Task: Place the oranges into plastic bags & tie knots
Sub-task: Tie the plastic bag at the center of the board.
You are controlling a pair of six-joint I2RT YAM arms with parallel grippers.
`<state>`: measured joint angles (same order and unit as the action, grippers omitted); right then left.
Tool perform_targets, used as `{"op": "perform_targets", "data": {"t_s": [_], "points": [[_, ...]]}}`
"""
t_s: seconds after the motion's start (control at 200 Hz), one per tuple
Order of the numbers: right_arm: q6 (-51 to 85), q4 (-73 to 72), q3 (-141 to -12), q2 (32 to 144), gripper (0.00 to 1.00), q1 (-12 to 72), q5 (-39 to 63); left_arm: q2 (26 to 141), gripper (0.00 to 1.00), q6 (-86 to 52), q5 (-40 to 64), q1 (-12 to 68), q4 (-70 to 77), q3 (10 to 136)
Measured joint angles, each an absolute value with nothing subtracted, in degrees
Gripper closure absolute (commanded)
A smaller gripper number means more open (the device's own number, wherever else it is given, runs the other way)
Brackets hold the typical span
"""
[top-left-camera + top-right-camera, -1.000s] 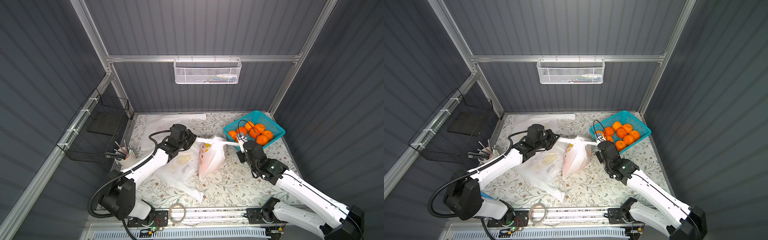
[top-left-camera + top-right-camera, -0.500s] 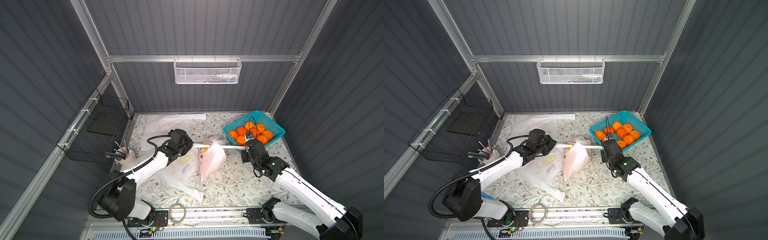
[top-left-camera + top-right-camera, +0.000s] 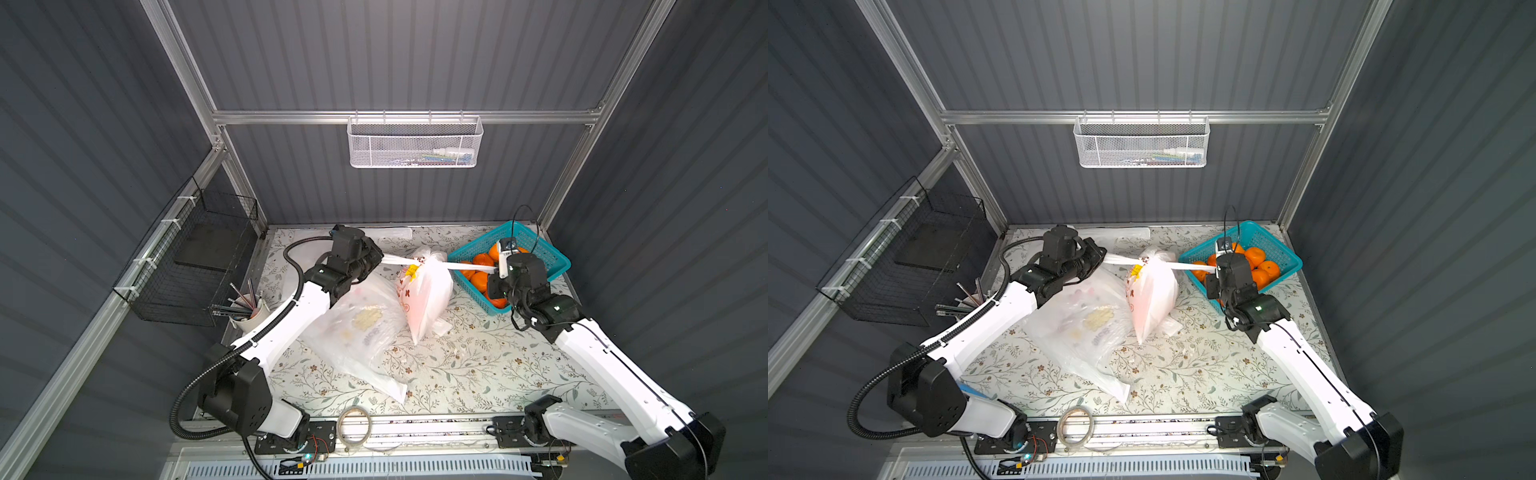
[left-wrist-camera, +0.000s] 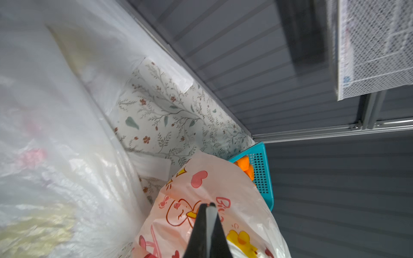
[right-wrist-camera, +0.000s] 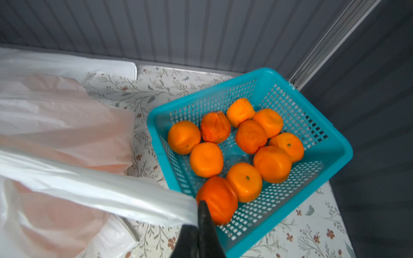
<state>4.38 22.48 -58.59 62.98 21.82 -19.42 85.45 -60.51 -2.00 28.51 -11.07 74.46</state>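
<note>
Look at that: the left gripper (image 3: 379, 261) is clamped shut on one handle strip (image 3: 395, 260) of the printed plastic bag (image 3: 428, 291), the right gripper (image 3: 496, 271) pinching the other, both stretched taut.

Left end effector (image 4: 208, 205) clamped on printed plastic bag (image 4: 201, 185) handle — teal basket (image 4: 261, 176) beyond.

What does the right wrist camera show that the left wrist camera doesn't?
Only the right wrist view: ten oranges lying in the open teal basket, and the right gripper pinching the plastic bag by a white handle strip. Only the left wrist view: the bag's printed hearts and yellow flower, the left gripper shut on it, and a white mesh wall basket. Both: the bag, the teal basket, some oranges, the floral table cover.
</note>
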Motion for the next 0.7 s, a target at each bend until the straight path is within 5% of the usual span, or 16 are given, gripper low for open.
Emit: {"op": "perform_targets", "data": {"t_s": [0.7], "points": [[-2.0,14.8,-76.4,90.0,1.00,12.1,-7.7,111.4,1.00,-54.2,-4.8,24.1,-14.2,99.2]]}}
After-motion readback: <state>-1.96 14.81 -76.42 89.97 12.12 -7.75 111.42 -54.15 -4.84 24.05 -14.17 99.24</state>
